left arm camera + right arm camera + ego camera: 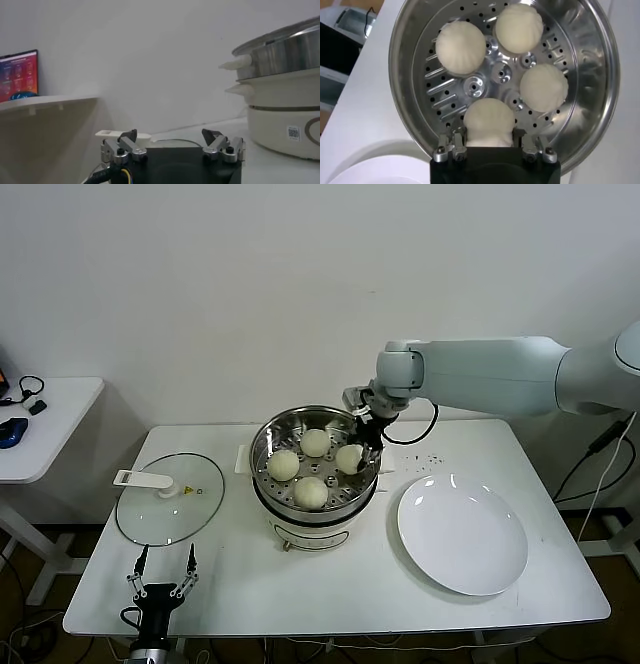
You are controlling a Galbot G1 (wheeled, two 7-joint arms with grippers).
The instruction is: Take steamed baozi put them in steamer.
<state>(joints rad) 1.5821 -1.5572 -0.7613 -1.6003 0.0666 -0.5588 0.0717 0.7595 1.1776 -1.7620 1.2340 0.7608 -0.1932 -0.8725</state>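
Note:
The steamer (262,446) stands mid-table with four baozi on its perforated tray. In the head view three lie free (316,442) (283,465) (310,492). The fourth baozi (349,457) sits at the tray's right side with my right gripper (365,449) reaching down over the rim onto it. In the right wrist view my right gripper (489,140) has its fingers pressed on both sides of this baozi (489,122), which rests on the tray of the steamer (600,75). My left gripper (166,562) is open and empty, parked at the table's front left.
An empty white plate (462,534) lies to the right of the steamer. The glass lid (170,499) with a white handle lies flat to its left. In the left wrist view the steamer (285,95) stands beyond my left gripper (170,136). A side table (50,409) stands at far left.

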